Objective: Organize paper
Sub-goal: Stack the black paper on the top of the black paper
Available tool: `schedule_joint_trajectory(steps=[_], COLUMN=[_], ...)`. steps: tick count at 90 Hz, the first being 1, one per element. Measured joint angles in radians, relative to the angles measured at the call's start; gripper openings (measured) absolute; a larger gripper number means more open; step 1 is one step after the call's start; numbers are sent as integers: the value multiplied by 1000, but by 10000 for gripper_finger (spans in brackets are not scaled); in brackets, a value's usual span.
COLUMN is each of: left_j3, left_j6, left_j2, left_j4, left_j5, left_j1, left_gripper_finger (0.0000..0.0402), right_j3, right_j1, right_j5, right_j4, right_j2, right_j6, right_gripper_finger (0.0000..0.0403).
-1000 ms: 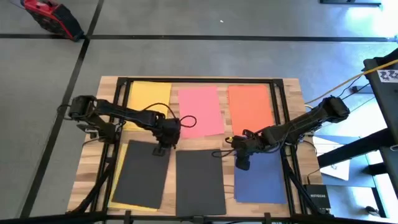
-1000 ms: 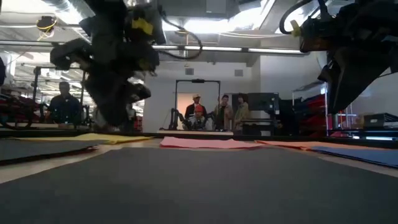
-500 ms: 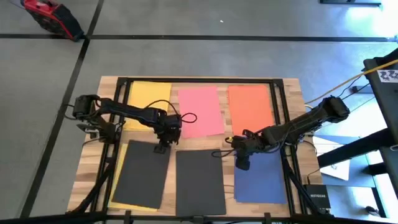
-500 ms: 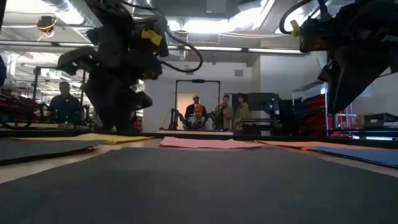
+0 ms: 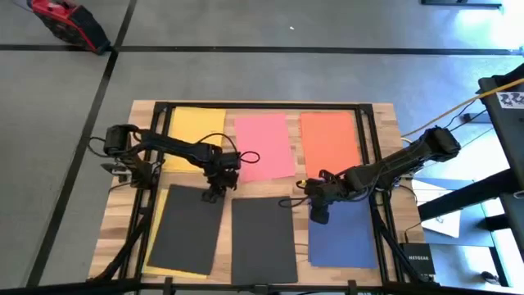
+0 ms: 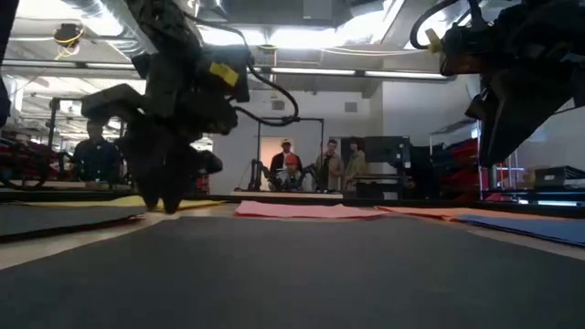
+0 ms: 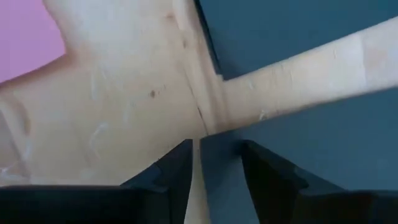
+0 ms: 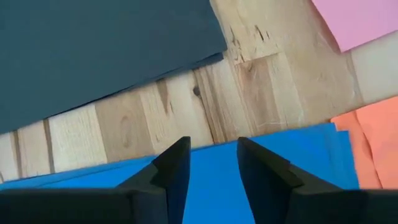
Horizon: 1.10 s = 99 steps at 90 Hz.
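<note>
The left hand (image 5: 214, 193) is at the far right corner of the left black sheet (image 5: 187, 230), fingers narrowly parted and straddling that corner, the sheet's long axis running toward the table's (image 5: 135, 135) near edge. The right hand (image 5: 318, 215), also narrowly parted and empty, waits at the blue sheet's (image 5: 344, 238) left edge.

Overhead straight down on whole tabletop (image 5: 123, 215); low level across it; wrists close above; all share paper.

You had even, bright overhead light on the table (image 5: 139, 111), but your low view was backlit, arms silhouetted, foreground blurred.
</note>
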Motion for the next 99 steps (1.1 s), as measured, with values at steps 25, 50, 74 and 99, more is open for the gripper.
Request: schedule_joint_trajectory(steps=[25, 50, 74, 99], left_j3=[4, 12, 51, 127], left_j6=[44, 43, 10, -118], left_j2=[37, 39, 44, 43], left_j4=[-7, -30, -83, -77], left_j5=[0, -13, 2, 89], left_j1=[-36, -36, -23, 15], left_gripper_finger=[122, 22, 0, 0], right_j3=[0, 0, 0, 0], right_j1=[0, 0, 0, 0], right_j5=[0, 1, 2, 3], right_j4=[-1, -2, -3, -4], right_j2=[0, 0, 0, 0], right_j6=[0, -1, -1, -1], right_gripper_finger=[122, 122, 122, 122])
